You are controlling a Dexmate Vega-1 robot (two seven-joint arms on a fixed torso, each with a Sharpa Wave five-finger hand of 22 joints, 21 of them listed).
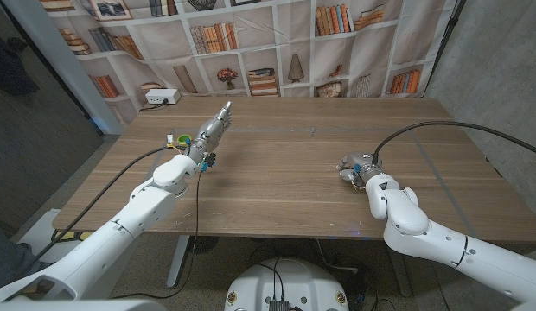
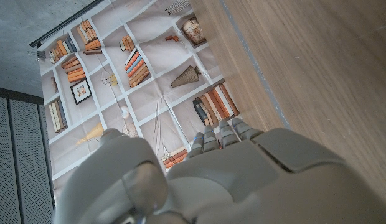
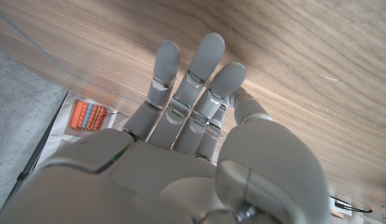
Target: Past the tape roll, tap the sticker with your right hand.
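Holding nothing in the right hand [image 1: 354, 166], fingers [image 3: 202, 68] partly bent over the table [image 1: 277, 186] wood — the left hand [image 1: 212, 131] is empty too — cannot tell where the sticker lies.

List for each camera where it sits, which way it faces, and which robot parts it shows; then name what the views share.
Head view: fixed on the robot's head, looking down over the wooden table; shows both arms, left hand and right hand.
Left wrist view: on the left wrist, looking along the left hand toward the bookshelf backdrop.
Right wrist view: on the right wrist, looking along the right hand at the tabletop.
Shared: all three show the table; head and left wrist views share the backdrop.
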